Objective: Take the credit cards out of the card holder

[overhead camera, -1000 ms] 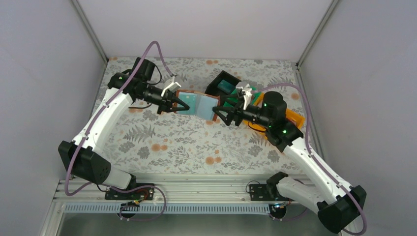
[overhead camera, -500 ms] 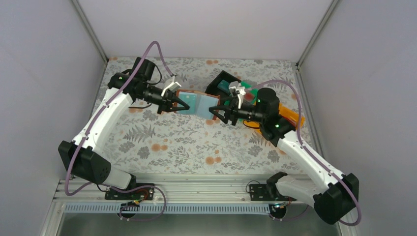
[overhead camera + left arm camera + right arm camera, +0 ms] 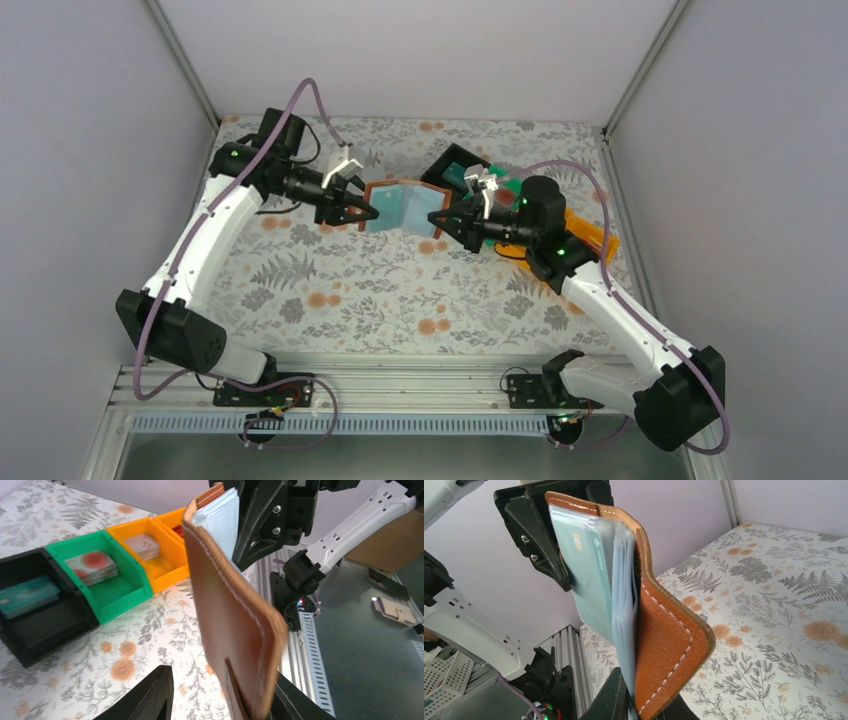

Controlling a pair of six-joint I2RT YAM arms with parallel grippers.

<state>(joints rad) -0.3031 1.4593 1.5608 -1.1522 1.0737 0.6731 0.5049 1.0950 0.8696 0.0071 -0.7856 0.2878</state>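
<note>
My right hand (image 3: 441,222) pinches the card holder (image 3: 405,207) at its 3 o'clock edge, up off the counter (image 3: 400,290). My left hand (image 3: 364,213) is half wide around the 9 o'clock edge. A teal card (image 3: 591,575) sits inside.

Pale lilac walls (image 3: 420,60) rise beyond the left end effector (image 3: 367,212), enclosing a floral-patterned bench (image 3: 400,290); aluminium rails (image 3: 400,385) line the bench edge well behind it.

You log: brown, white-stitched leather bifold card holder (image 3: 669,645); pale-teal plastic card (image 3: 591,580); grey-and-orange floral tablecloth (image 3: 400,290); black plastic bin (image 3: 50,630), green plastic bin (image 3: 120,592), orange plastic bin (image 3: 165,577).
</note>
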